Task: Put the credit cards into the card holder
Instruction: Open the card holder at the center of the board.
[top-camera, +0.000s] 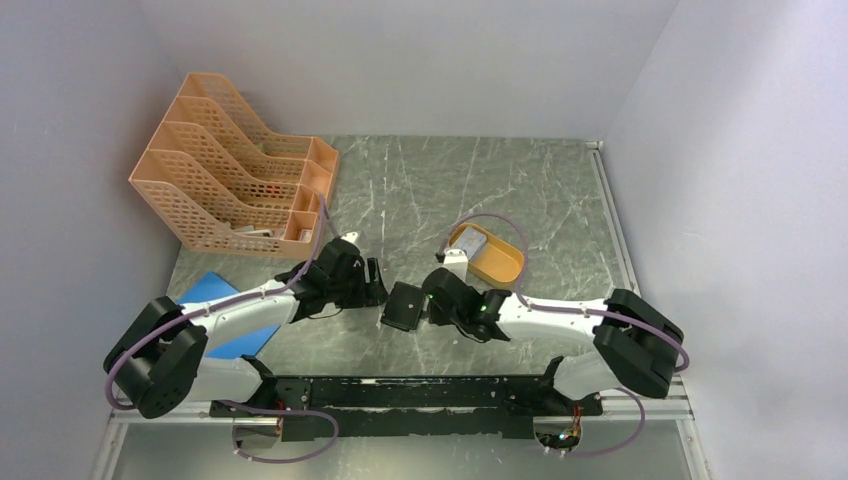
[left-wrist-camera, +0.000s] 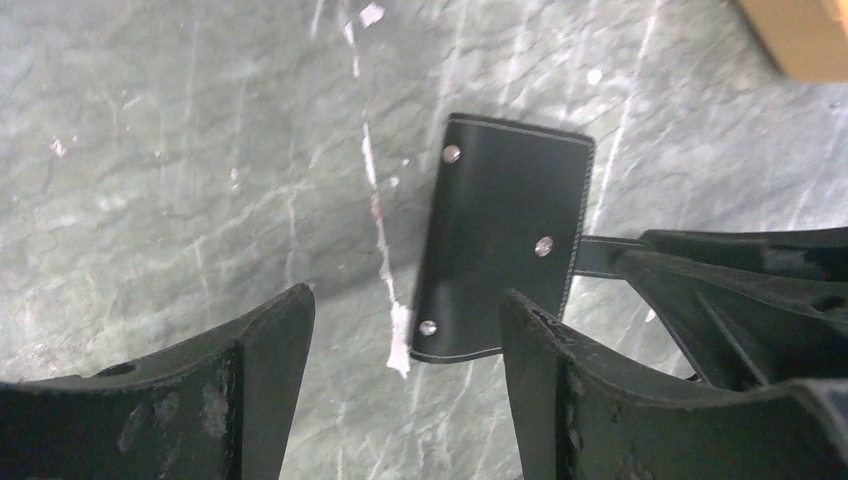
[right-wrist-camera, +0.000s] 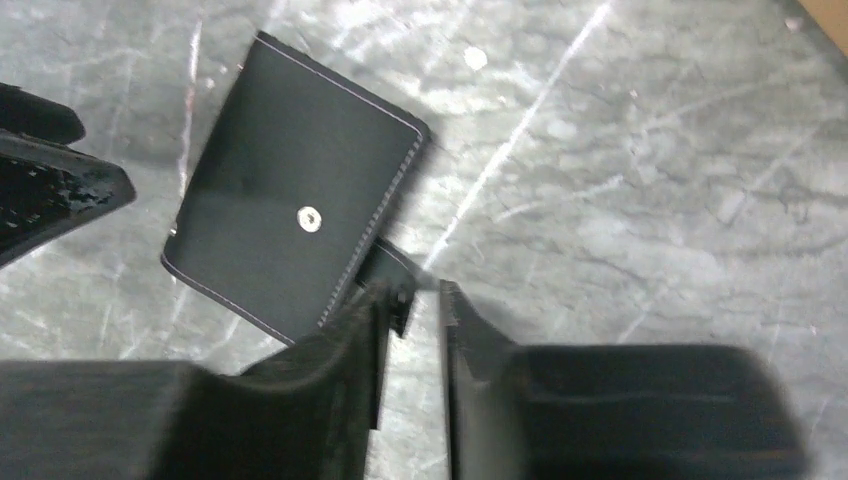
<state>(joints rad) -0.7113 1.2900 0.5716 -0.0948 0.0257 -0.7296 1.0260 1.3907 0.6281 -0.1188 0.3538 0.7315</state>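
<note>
1. Black leather-like card holder (top-camera: 404, 305) lies closed and flat on the grey marble counter (top-camera: 400, 190), between the two end effectors, near the front edge.
2. Left end effector (left-wrist-camera: 407, 300): jaws wide, nothing held; the holder's near end shows between its fingertips, and contact cannot be told.
3. Right end effector (right-wrist-camera: 418, 295): jaws narrow, a slit of counter visible between them; the holder's snap tab (left-wrist-camera: 603, 255) ends right at the tips.
4. Credit cards (top-camera: 470, 243): pale, in the orange oval tray (top-camera: 510, 268), behind the right end effector, apart from the holder. Count not readable.
5. Orange mesh file rack (top-camera: 230, 170) far left; blue sheet (top-camera: 215, 295) partly under the left arm.
</note>
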